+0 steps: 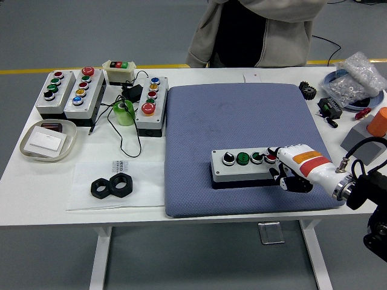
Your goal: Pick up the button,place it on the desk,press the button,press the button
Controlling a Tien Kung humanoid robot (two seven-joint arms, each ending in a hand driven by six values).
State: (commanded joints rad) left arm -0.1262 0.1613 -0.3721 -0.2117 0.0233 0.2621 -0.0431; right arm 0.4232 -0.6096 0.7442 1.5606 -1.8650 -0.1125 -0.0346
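Single head view, seen from high on the robot's side, facing forward and down over the white table (54,199). Near edge along the bottom, a person (254,33) at the far side, top. Wide framing, almost the whole tabletop visible.

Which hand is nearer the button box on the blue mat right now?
Right. The right hand is at the button box's right end, a fingertip at the green button beside its red one. The left hand is not in view.
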